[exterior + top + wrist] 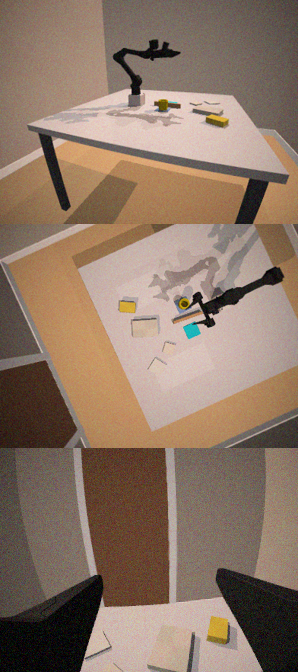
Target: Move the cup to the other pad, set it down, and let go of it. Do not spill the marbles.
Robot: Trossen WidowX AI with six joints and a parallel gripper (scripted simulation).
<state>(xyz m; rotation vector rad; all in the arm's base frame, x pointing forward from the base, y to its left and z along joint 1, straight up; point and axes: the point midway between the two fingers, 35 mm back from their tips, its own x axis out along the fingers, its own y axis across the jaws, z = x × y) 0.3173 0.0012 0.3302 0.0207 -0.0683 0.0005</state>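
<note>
Blocks lie on the white table (236,369), and the top view shows them best, going from left to right: a yellow block (127,306), a big tan slab (144,327), two small pale tiles (163,357), then the yellow cup (184,303) standing on a blue pad (179,305). Just below the cup lies a brown bar (187,317), and below that bar sits a bright teal pad (191,330). The marbles inside the cup are too small to see. The side view shows what the top view cannot: the black arm (127,68) is raised high, and the gripper (175,53) hangs in the air well above the cup (163,104), touching nothing. The wrist view shows other things, a brown door (127,511) in the far wall and the yellow block (218,629), the slab (173,649) and the tiles (105,663) on the table below, but not the cup. In that view the two dark fingers stand far apart at the left and right edges, so the hand is wide open with nothing between them.
</note>
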